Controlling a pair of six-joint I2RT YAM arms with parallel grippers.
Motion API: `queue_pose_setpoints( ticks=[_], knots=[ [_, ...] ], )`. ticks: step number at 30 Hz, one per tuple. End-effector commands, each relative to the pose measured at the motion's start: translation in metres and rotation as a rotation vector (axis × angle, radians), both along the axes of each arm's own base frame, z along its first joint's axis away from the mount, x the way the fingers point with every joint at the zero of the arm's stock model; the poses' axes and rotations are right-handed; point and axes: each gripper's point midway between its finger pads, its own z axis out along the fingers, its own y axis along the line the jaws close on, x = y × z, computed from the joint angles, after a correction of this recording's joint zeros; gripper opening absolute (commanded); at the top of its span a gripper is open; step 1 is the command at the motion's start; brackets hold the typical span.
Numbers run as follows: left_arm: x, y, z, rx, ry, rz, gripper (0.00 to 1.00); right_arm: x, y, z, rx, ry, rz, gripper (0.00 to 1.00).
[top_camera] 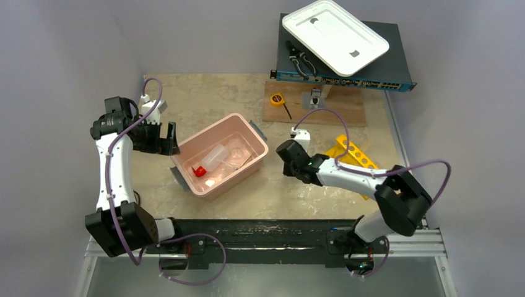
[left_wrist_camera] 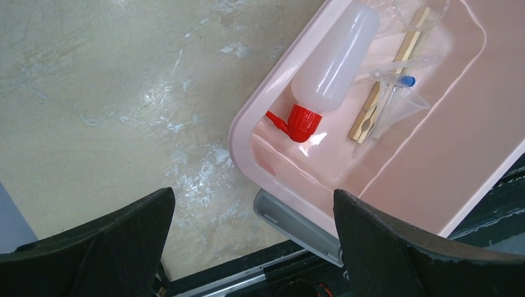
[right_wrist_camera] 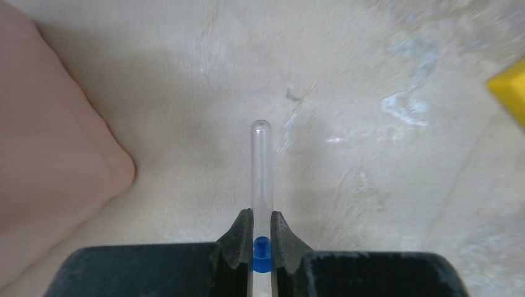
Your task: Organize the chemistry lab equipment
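The squeeze bottle (top_camera: 213,158) with red nozzle (left_wrist_camera: 300,122) lies in a pink bin (top_camera: 255,133), together with a clear tube with a blue tip (left_wrist_camera: 396,78) and a wooden stick (left_wrist_camera: 371,111). My left gripper (top_camera: 167,139) is open and empty beside the bin's left corner; in the left wrist view (left_wrist_camera: 254,198) the bin's grey handle lies below the gap between its fingers. My right gripper (top_camera: 286,151) is right of the bin, shut on another clear blue-tipped tube (right_wrist_camera: 262,179) that points away from the jaws (right_wrist_camera: 262,213). The yellow holed rack (top_camera: 353,154) lies to its right.
A clear funnel (left_wrist_camera: 402,108) is also in the bin. A yellow tape measure (top_camera: 277,99) sits on a wooden board (top_camera: 334,108) at the back. Black-handled pliers (top_camera: 301,62) and a white tray (top_camera: 334,37) rest on a dark box (top_camera: 384,77) behind.
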Motion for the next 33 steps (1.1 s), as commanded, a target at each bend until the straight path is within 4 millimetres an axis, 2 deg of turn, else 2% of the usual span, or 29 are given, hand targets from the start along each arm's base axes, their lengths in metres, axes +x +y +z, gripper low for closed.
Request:
queue_pose_setpoints(
  ticks=[1,4,7,11,13,16,20,23,24,26,28,30,33],
  knots=[
    [-0.005,-0.007,0.009,-0.018,-0.017,-0.03,1.0,0.017,-0.015,0.073,0.028,-0.146,-0.061,0.0],
    [-0.013,-0.014,0.012,-0.05,0.002,-0.043,1.0,0.03,-0.009,0.133,0.049,-0.243,-0.031,0.0],
    [-0.024,-0.02,0.015,-0.065,0.012,-0.053,1.0,0.039,0.015,0.187,0.113,-0.309,0.068,0.0],
    [-0.035,-0.021,0.017,-0.058,0.017,-0.048,1.0,0.042,0.066,0.225,0.152,-0.353,0.236,0.0],
    [-0.039,-0.021,0.013,-0.055,0.032,-0.039,1.0,0.039,0.097,0.23,0.138,-0.352,0.32,0.0],
    [-0.041,-0.019,0.002,-0.049,0.064,-0.02,1.0,0.037,0.142,0.213,0.084,-0.314,0.427,0.0],
    [-0.038,-0.016,-0.012,-0.048,0.069,0.005,1.0,0.045,0.171,0.193,0.054,-0.286,0.467,0.0],
    [-0.036,-0.019,-0.022,-0.07,0.069,0.0,1.0,0.05,0.179,0.177,0.031,-0.271,0.482,0.05],
    [-0.035,-0.02,-0.025,-0.073,0.066,0.001,1.0,0.051,0.182,0.173,0.025,-0.266,0.489,0.12],
    [-0.032,-0.018,-0.031,-0.07,0.06,0.006,0.97,0.051,0.184,0.167,0.015,-0.253,0.498,0.38],
    [-0.031,-0.018,-0.033,-0.065,0.057,0.003,0.93,0.052,0.183,0.166,0.01,-0.253,0.493,0.54],
    [-0.032,-0.015,-0.034,-0.051,0.055,0.003,0.91,0.056,0.179,0.169,0.009,-0.262,0.481,0.61],
    [-0.032,-0.011,-0.034,-0.017,0.049,0.0,0.85,0.065,0.168,0.172,0.006,-0.272,0.45,0.61]
  ],
)
